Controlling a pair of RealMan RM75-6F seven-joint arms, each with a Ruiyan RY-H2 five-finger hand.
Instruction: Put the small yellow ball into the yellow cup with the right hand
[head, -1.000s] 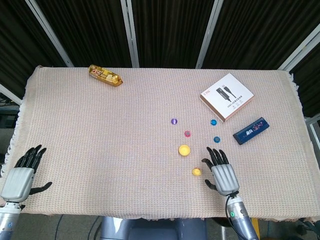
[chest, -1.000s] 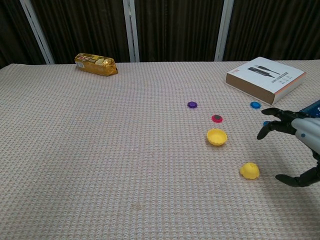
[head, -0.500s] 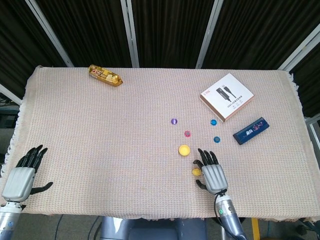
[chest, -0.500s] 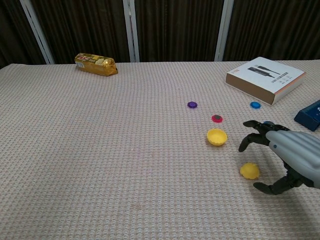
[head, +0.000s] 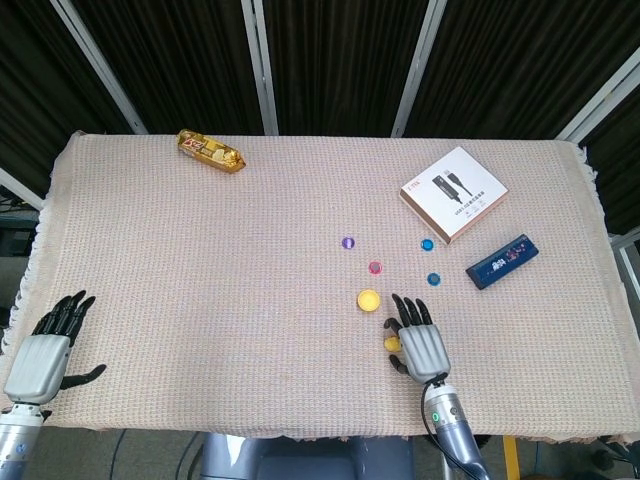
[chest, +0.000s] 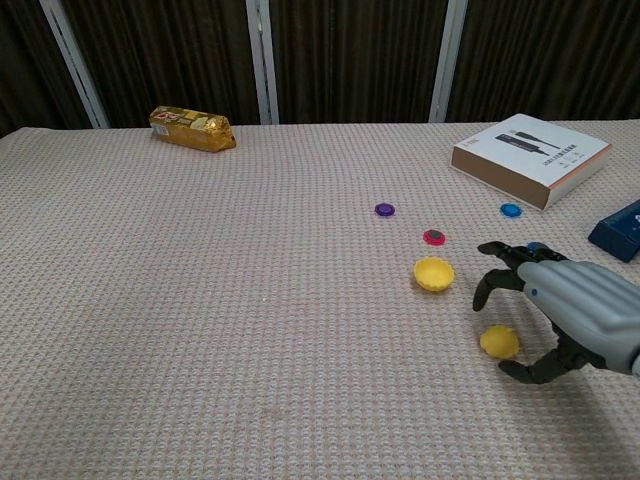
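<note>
The small yellow ball (head: 392, 343) (chest: 499, 342) lies on the woven cloth, near the front edge. My right hand (head: 419, 341) (chest: 567, 318) hovers right beside it, fingers spread and arched over the ball, the thumb curling in just below it; nothing is gripped. The yellow cup (head: 369, 299) (chest: 434, 273) sits upright a short way beyond and to the left of the ball. My left hand (head: 42, 351) rests open at the table's front left corner, far from both.
Small purple (head: 348, 243), pink (head: 375, 268) and two blue caps (head: 427, 244) lie beyond the cup. A white box (head: 453, 194) and a blue packet (head: 502, 261) sit at the right; a gold snack bag (head: 210, 150) lies far left.
My right hand has slid left from beside the ball to just over it, its thumb closing in under the ball. The ball, the cup and my left hand have not moved.
</note>
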